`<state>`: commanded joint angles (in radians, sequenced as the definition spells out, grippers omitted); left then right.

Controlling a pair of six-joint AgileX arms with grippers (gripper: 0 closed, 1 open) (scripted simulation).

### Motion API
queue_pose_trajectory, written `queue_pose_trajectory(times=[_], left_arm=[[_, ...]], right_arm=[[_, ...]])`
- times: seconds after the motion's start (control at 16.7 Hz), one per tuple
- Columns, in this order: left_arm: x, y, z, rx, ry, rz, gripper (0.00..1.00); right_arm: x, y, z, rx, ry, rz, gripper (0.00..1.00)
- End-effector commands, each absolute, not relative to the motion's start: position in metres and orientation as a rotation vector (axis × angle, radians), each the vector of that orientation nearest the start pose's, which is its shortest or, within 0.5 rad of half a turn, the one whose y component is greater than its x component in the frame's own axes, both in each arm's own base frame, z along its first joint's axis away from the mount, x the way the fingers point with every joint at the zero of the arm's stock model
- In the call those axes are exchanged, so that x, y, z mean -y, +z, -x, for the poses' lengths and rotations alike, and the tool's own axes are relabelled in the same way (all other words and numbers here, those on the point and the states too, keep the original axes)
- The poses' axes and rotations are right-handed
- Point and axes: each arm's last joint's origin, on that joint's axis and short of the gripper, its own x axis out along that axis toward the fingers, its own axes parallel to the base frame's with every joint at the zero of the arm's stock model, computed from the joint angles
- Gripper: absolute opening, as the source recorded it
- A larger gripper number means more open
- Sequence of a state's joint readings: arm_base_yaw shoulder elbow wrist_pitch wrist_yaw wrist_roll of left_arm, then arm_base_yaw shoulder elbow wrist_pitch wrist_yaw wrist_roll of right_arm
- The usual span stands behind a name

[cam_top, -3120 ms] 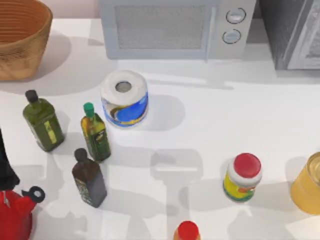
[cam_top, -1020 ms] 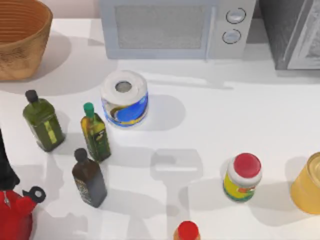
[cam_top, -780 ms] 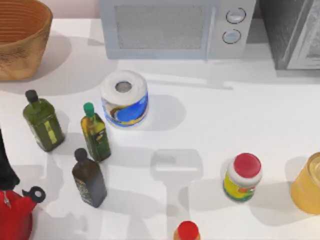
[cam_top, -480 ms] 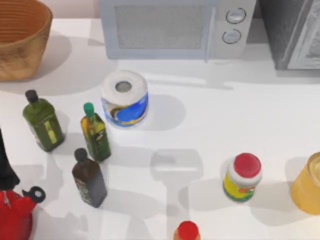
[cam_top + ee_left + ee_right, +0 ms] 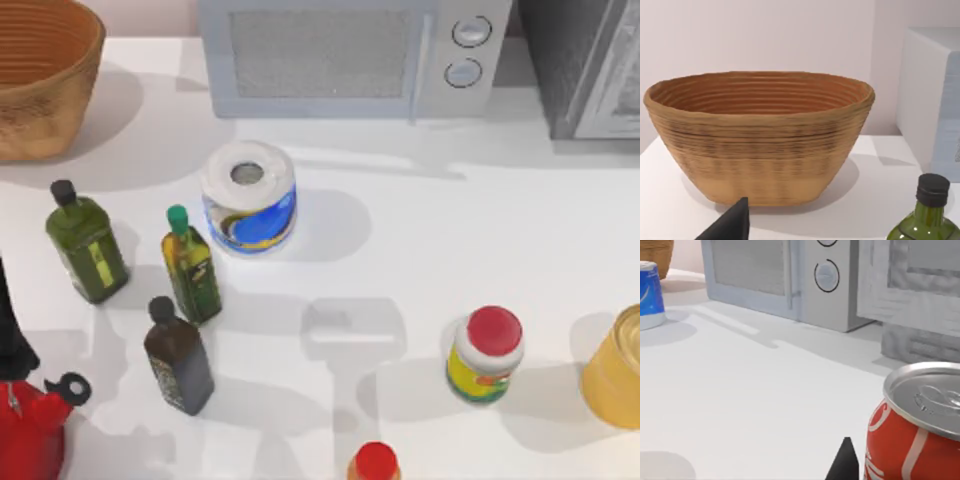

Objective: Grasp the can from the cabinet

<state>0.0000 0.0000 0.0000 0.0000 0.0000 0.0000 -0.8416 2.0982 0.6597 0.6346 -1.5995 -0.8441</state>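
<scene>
My right wrist view shows the can (image 5: 920,425) upright, long axis vertical, silver top up, on the white surface (image 5: 750,390) before the cabinet (image 5: 920,285). A right gripper fingertip (image 5: 844,462) sits beside it; its opening I probably cannot judge.

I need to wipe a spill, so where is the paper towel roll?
In the top view the paper towel roll stands upright left of centre, just in front of the microwave, with the green-capped bottle nearest.
</scene>
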Motion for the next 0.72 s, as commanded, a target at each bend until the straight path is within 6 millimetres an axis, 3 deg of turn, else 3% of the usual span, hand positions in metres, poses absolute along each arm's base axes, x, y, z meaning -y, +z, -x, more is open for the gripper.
queue_pose_trajectory(times=[0.72], left_arm=[[0.0012,0.16,-0.1057,0.0,0.0,0.0,1.0]], right_arm=[[0.1929,0.0445,-0.2127,0.088,0.707,0.078,0.0]])
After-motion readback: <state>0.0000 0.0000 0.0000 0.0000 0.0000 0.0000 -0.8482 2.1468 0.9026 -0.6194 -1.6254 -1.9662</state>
